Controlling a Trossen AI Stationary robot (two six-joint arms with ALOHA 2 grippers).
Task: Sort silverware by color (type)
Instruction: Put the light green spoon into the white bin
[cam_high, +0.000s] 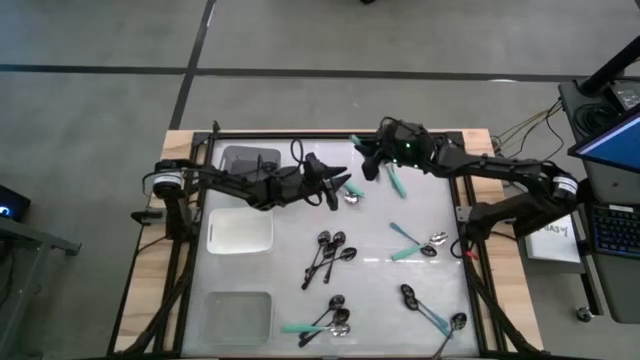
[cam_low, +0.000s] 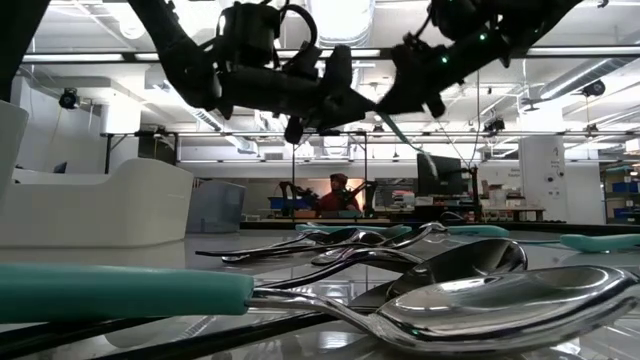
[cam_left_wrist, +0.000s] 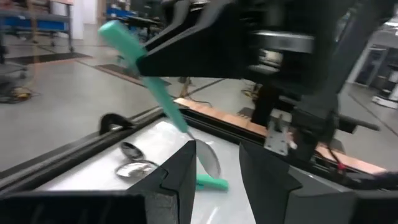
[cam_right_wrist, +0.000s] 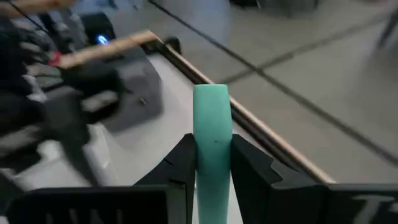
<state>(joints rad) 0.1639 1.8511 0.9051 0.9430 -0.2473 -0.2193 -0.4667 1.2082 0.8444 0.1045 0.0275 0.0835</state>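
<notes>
My right gripper (cam_high: 372, 160) hovers over the table's far middle, shut on a spoon (cam_left_wrist: 163, 98) with a teal handle and a silver bowl (cam_left_wrist: 209, 159). My left gripper (cam_high: 345, 187) points level at it from the table's left. It is open with nothing between its fingers (cam_left_wrist: 181, 180), and the held spoon's bowl shows beyond the gap. One silver-bowled spoon (cam_high: 352, 197) lies flat on the table just below the left gripper. Other spoons lie in clusters at the middle (cam_high: 330, 255), right (cam_high: 420, 245), near middle (cam_high: 330, 320) and near right (cam_high: 432, 310). My right gripper pinches the teal handle (cam_right_wrist: 212, 155) between its two fingers, by the handle's two narrow sides. The handle's free end (cam_right_wrist: 211, 99) sticks out past the fingertips. The spoon is lifted clear of the table and hangs tilted, its bowl (cam_low: 430, 165) lowest.
Three bins stand along the table's left side: a grey one (cam_high: 250, 160) at the far end, a white one (cam_high: 240, 232) in the middle and a clear one (cam_high: 238, 315) nearest. A black frame (cam_high: 300, 137) rims the table. A person (cam_low: 335, 195) sits far behind in the room.
</notes>
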